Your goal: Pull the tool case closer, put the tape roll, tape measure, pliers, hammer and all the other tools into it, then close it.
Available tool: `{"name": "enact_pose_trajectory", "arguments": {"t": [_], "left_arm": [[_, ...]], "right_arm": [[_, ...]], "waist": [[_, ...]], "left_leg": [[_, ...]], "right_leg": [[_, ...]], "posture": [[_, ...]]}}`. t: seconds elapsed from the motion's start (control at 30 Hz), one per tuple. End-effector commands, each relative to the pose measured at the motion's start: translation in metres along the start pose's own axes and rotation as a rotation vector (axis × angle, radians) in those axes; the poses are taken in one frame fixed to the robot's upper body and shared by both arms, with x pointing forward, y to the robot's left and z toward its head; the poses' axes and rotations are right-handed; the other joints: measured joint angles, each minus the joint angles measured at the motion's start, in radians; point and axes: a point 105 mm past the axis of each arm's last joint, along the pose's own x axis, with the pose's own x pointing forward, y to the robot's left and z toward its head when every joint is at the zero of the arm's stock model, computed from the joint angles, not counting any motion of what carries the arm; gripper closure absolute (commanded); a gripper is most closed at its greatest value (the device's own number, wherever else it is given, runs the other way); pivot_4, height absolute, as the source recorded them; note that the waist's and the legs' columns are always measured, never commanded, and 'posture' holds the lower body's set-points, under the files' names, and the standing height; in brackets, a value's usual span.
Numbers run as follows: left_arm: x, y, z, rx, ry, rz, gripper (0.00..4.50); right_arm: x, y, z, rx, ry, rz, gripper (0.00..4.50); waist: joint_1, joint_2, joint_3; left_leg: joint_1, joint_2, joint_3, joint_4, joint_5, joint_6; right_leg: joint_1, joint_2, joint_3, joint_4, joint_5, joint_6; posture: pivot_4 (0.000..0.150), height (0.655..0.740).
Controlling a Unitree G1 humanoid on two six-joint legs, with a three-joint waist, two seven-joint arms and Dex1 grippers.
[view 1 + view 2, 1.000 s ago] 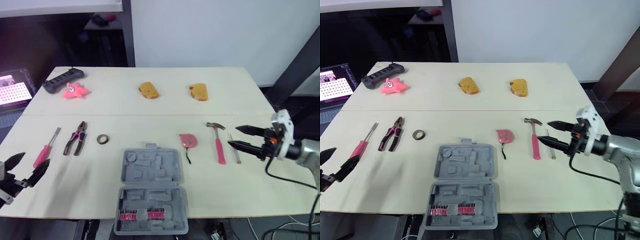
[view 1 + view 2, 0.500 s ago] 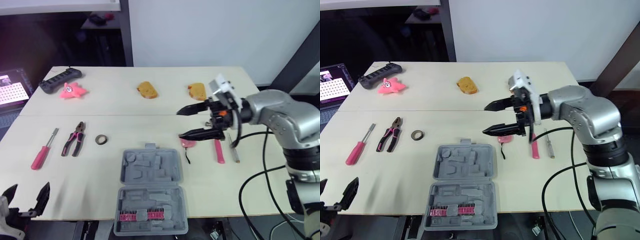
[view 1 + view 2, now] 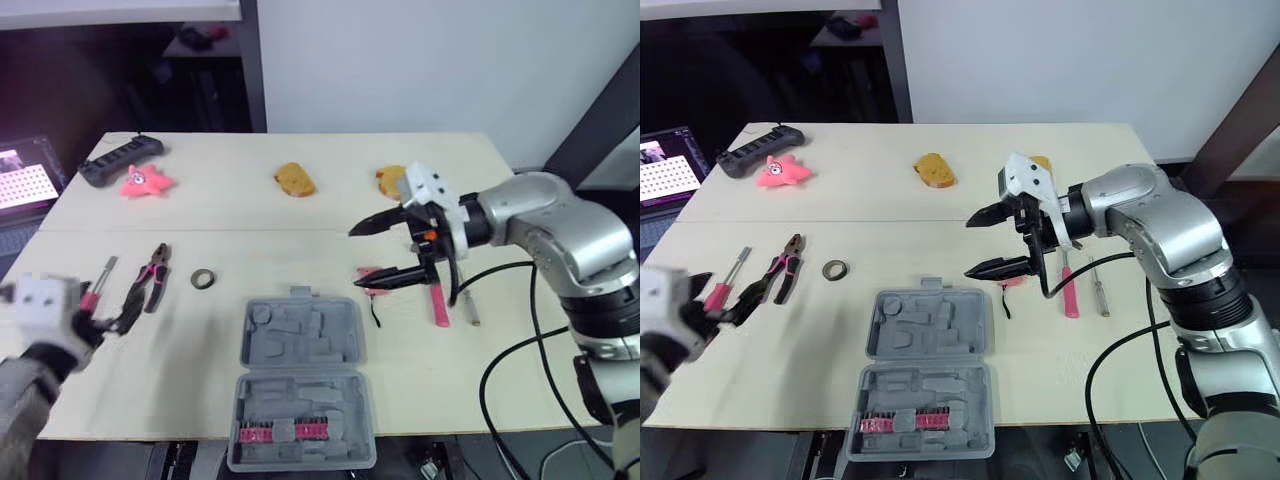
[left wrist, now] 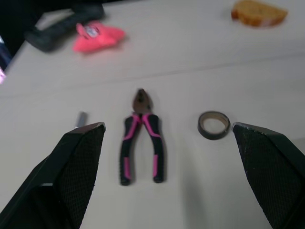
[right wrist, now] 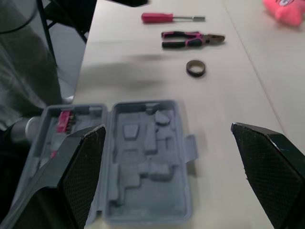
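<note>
The grey tool case [image 3: 300, 385] lies open at the table's front edge, with a pink bit row in its near half. My right gripper [image 3: 355, 258] hovers open high above the pink tape measure [image 3: 372, 275], whose near side is hidden by the lower finger. The pink-handled hammer [image 3: 438, 298] and a thin metal tool [image 3: 469, 305] lie to its right. Further left are the tape roll [image 3: 204, 278], the pliers [image 3: 151, 276] and a pink screwdriver [image 3: 103, 278]. My left gripper [image 4: 165, 126] is wide open, low over the table, facing the pliers [image 4: 140, 138] and tape roll [image 4: 214, 125].
Two bread-like pieces [image 3: 297, 180] [image 3: 390, 180], a pink toy [image 3: 148, 181] and a black bar-shaped device [image 3: 122, 158] lie along the table's far side. A lit screen [image 3: 25, 180] stands off the left edge.
My left gripper has moved forward from the front edge to the screwdriver and pliers. My right gripper swung in from the right side and has edged a little further left over the tape measure.
</note>
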Motion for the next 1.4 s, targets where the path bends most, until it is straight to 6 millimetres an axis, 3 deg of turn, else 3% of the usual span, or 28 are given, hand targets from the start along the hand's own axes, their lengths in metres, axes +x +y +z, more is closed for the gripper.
{"name": "enact_pose_trajectory", "arguments": {"t": [0.03, 0.13, 0.23, 0.37, 0.63, 1.3, 1.4], "left_arm": [[0.024, -0.022, 0.003, -0.015, 0.123, -0.057, 0.01], [0.041, -0.031, 0.01, -0.059, 0.152, -0.07, 0.85], [0.063, -0.047, 0.012, -0.01, 0.184, -0.083, 2.27], [0.084, -0.063, 0.011, -0.021, 0.191, -0.074, 2.27], [0.11, -0.07, 0.001, -0.074, 0.203, 0.008, 2.27], [0.137, -0.091, -0.014, -0.098, 0.24, -0.011, 2.27], [0.139, -0.087, -0.019, -0.087, 0.267, 0.003, 3.15]], "right_arm": [[-0.011, 0.006, 0.014, -0.023, -0.01, -0.029, 0.04], [-0.014, 0.009, 0.013, -0.018, 0.001, -0.045, 0.0], [-0.017, 0.011, 0.012, -0.017, 0.014, -0.073, 0.0], [-0.02, 0.012, 0.013, -0.02, 0.023, -0.1, 0.0], [-0.027, 0.013, 0.01, -0.025, 0.058, -0.131, 0.0], [-0.027, 0.012, 0.01, -0.081, 0.068, -0.185, 0.0], [-0.027, 0.013, 0.01, -0.084, 0.068, -0.189, 0.0]], "waist": [[0.001, 0.0, 0.0], [-0.002, 0.0, 0.0], [0.003, 0.0, 0.0], [0.012, 0.0, 0.0], [0.036, 0.0, 0.0], [0.057, 0.0, 0.0], [0.053, 0.0, 0.0]], "left_leg": [[0.0, 0.0, 0.0, 0.0, 0.0, 0.0], [0.0, 0.0, -0.003, -0.001, 0.0, 0.0], [0.0, 0.0, -0.004, -0.001, 0.0, 0.0], [0.0, -0.001, -0.004, 0.0, 0.0, 0.0], [0.0, -0.001, -0.005, 0.0, 0.0, 0.0], [0.0, -0.001, -0.005, 0.0, 0.0, 0.0], [0.0, -0.001, -0.005, 0.0, 0.0, 0.0]], "right_leg": [[0.0, 0.0, 0.0, 0.0, 0.0, 0.001], [0.0, 0.001, -0.003, 0.001, 0.001, 0.001], [0.0, 0.001, -0.003, 0.002, 0.001, 0.001], [0.001, 0.001, -0.003, 0.002, 0.001, 0.001], [0.001, 0.001, -0.003, 0.002, 0.001, 0.001], [0.001, 0.001, -0.004, 0.002, 0.001, 0.001], [0.001, 0.001, -0.004, 0.002, 0.001, 0.001]], "posture": [[0.15, 0.715], [0.15, 0.715], [0.15, 0.715], [0.15, 0.715], [0.15, 0.715], [0.15, 0.715], [0.15, 0.715]]}}
